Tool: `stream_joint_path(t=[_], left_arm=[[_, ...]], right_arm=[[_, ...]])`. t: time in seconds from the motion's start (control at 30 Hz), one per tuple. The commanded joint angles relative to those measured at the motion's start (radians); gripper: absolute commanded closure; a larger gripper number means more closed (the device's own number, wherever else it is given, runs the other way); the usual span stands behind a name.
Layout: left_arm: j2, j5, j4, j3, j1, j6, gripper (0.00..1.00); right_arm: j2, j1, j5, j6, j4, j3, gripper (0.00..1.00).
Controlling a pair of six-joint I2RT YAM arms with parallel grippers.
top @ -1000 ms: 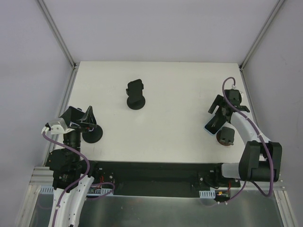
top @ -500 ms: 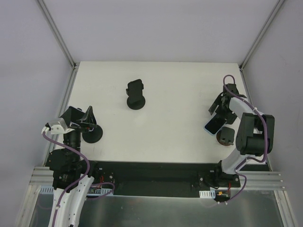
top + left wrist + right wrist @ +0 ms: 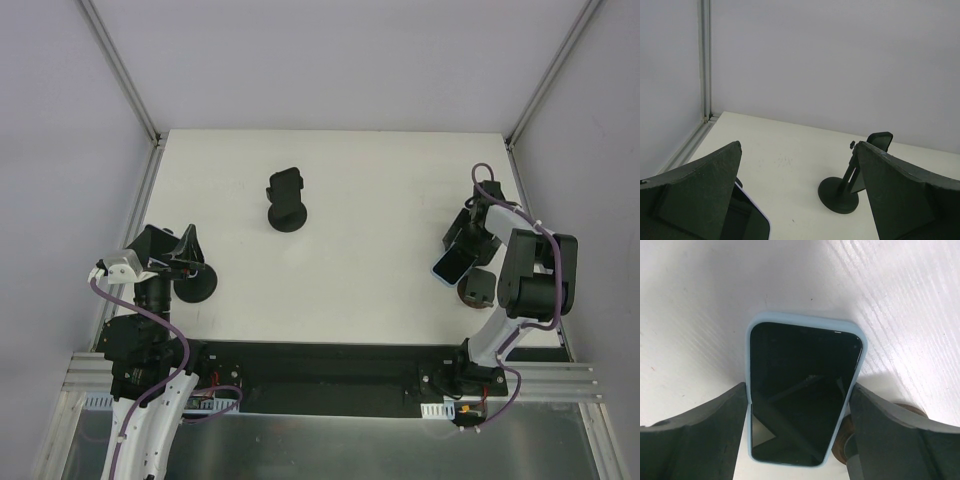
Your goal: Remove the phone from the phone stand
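1. Pale grey walls (image 3: 300, 60) with metal corner posts enclose a white worktop (image 3: 380, 190).
2. Phone (image 3: 453, 263): dark screen, light-blue case. It lies tilted at the right side of the worktop, screen up.
3. Phone stand (image 3: 478, 288): brownish round base, just near and right of the phone. It touches the phone's near end. The phone does not sit in its cradle.
4. Right hand (image 3: 799, 386): lowered over the phone, with one of its fingers (image 3: 705, 440) along each long edge of the case. Both lie at or against the case. Whether they pinch it cannot be told.
5. Left hand (image 3: 799, 145): spread wide and holding nothing, raised at the near left.
6. Second stand (image 3: 195, 285): black disc base, below the left hand. The left wrist view shows a dark slab with a pale edge (image 3: 751, 220) beside it.
7. Third stand (image 3: 287, 203): black, upright at the far centre, well apart from both hands. Its cradle's contents cannot be made out.
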Motion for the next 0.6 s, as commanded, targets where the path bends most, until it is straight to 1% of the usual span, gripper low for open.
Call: stream_joint_path(t=[0.0,0.07,0.1,0.13,0.17,0.2,0.27,0.4,0.43,0.57], left_arm=[[-0.068,0.007,0.024,-0.005,-0.009,0.020,0.01],[-0.064,0.008,0.022,-0.005,-0.007,0.020,0.01],[-0.061,0.010,0.024,-0.005,-0.009,0.020,0.01],[-0.059,0.011,0.024,-0.005,-0.009,0.021,0.01],[-0.058,0.011,0.024,-0.005,-0.009,0.021,0.01],[-0.055,0.011,0.024,-0.005,-0.009,0.021,0.01],[-0.053,0.011,0.024,-0.005,-0.009,0.023,0.01],[-0.044,0.011,0.022,-0.006,-0.009,0.024,0.01],[-0.044,0.011,0.022,-0.006,-0.009,0.026,0.01],[-0.041,0.013,0.022,-0.006,-0.009,0.026,0.01]], right_arm=[[0.046,0.014,-0.117,-0.050,0.043,-0.001,0.31],[0.037,0.044,-0.117,-0.077,0.048,0.011,0.38],[0.035,0.057,-0.117,-0.107,0.048,0.018,0.44],[0.029,0.087,-0.151,-0.126,0.049,0.022,0.46],[0.026,0.101,-0.169,-0.142,0.052,0.034,0.50],[0.024,0.142,-0.180,-0.175,0.055,0.041,0.52],[0.021,0.182,-0.212,-0.217,0.062,0.061,0.55],[0.024,0.311,-0.219,-0.317,0.052,0.096,0.56],[0.023,0.328,-0.212,-0.369,0.045,0.100,0.56],[0.038,0.397,-0.194,-0.477,0.013,0.125,0.52]])
